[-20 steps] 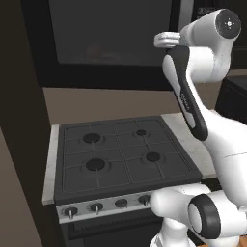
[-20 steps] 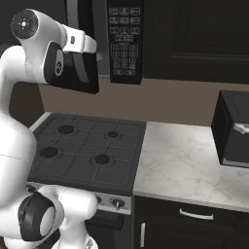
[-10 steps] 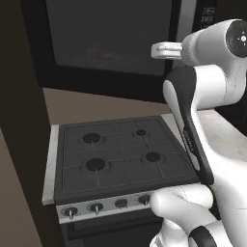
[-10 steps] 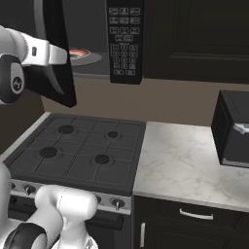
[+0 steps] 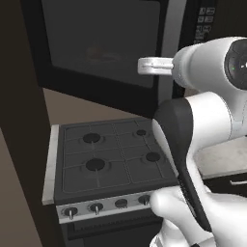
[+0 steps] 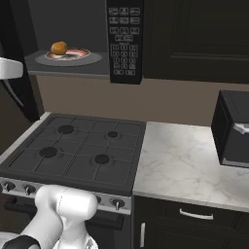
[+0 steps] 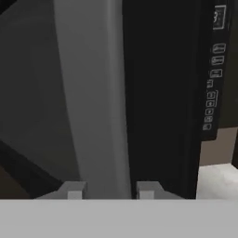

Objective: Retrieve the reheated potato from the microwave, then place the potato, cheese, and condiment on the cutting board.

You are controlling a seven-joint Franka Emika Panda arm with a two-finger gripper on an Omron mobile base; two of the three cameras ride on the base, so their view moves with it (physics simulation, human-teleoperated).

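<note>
Inside the microwave [image 6: 124, 44], the potato [image 6: 59, 47] sits on a plate [image 6: 73, 55]. Your end effector [image 7: 110, 189] straddles the door handle, fingers on either side, pulling the door open. Expect a light, firm, smooth-skinned lump; grasp it across its middle.

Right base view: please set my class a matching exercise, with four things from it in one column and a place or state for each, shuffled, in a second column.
Things:
1. potato
2. microwave
3. stove
4. toaster oven

Places or states:
A. on the marble counter at the right
B. door swung open
C. on a plate inside the microwave
D. below the microwave, four burners bare

Pairs: 1-C, 2-B, 3-D, 4-A
</note>
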